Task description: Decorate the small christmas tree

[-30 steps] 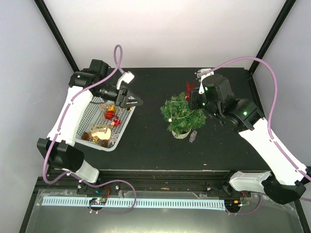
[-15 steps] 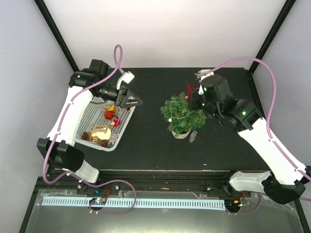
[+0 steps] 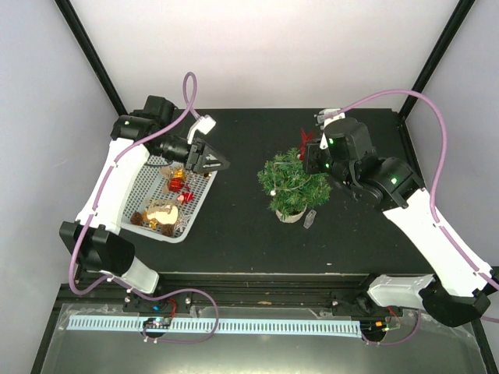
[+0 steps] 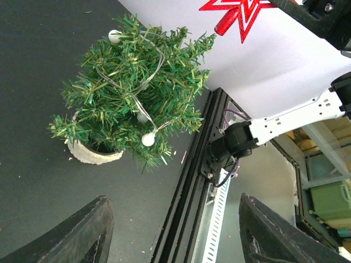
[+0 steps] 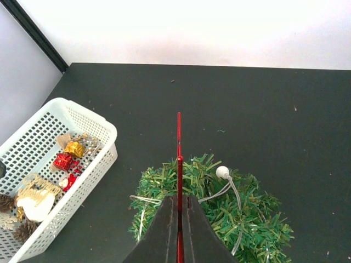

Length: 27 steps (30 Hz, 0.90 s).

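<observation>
Right claw (image 5: 179,204): clamped on the red star (image 5: 178,159), held edge-on at the tree's 12 o'clock, probably so it can be seated as a topper.
Left claw (image 4: 175,224): wide open and empty, hovering at the white basket's (image 3: 143,189) rim, away from the tree.
Small christmas tree (image 3: 292,185): upright on the worktop (image 3: 234,234), at the basket's 3 o'clock.

Light bright, even, diffuse; white walls (image 3: 273,54) close to blown out. Matte black counter (image 3: 242,234): no glare, dust specks resolved, shadows faint and soft. Overhead view sharp throughout. Wrist views: left tool (image 4: 174,219) and right tool (image 5: 179,200) dark, slightly soft near lens; red star (image 5: 178,142) stays crisp
</observation>
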Available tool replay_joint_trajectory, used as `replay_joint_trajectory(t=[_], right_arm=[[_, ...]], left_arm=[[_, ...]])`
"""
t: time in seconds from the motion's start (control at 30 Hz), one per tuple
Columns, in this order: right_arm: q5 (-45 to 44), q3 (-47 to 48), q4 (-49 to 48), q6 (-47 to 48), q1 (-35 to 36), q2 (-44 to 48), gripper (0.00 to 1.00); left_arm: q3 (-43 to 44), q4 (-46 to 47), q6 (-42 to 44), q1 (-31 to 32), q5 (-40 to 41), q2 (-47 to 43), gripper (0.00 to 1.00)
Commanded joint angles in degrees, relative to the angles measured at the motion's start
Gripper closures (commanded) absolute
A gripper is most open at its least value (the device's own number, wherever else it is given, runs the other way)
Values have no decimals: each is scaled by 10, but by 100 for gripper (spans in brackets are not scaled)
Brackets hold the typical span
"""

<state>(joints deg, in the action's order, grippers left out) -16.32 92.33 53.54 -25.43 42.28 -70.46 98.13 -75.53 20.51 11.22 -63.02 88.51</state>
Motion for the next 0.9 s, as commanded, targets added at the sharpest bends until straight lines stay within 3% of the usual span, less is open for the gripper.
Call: replay_joint_trajectory(t=[0.0,0.87], right_arm=[[-2,-6,-1,2,-2,0,99],[13,-75,-35,-7,-2,8,99]], left_arm=[[0,7,-3,-5,-10,-8,36],[-6,8,0,-9,-11,-7,36]])
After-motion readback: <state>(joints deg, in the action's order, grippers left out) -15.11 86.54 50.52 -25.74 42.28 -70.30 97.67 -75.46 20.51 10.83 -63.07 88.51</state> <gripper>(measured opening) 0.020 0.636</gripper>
